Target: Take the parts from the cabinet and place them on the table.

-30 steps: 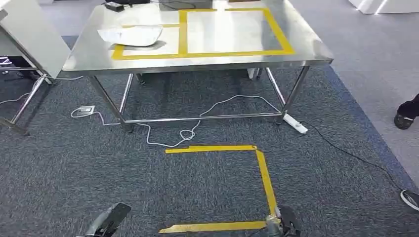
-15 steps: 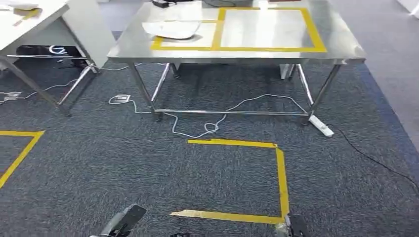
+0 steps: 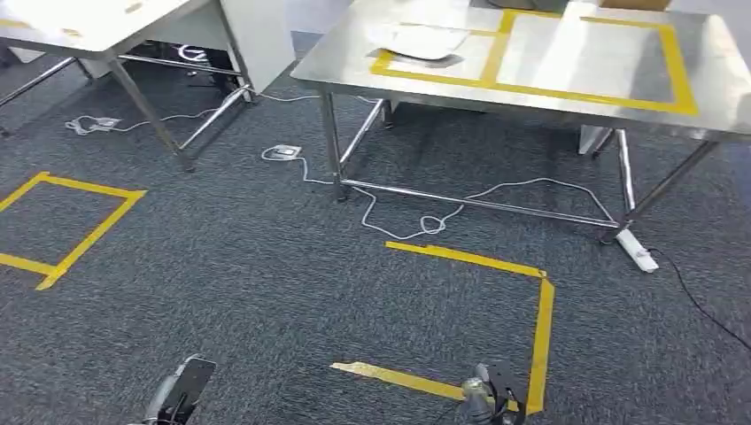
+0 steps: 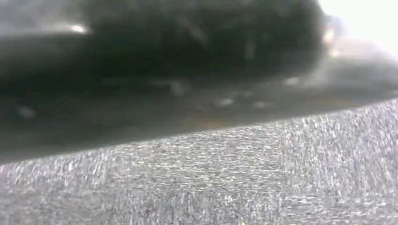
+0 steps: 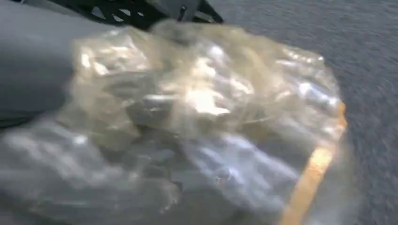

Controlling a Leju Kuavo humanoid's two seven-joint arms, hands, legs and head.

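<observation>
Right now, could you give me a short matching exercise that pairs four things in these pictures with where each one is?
Things:
1. clear plastic bag of parts
2. white bag
3. white power strip
4. yellow tape square

Places:
A. on the carpet by the steel table's right leg
B. held in the right hand
C. on the carpet, far left
D. on the steel table, in the left taped box

Pairs: 1-B, 2-D, 3-A, 4-C
</observation>
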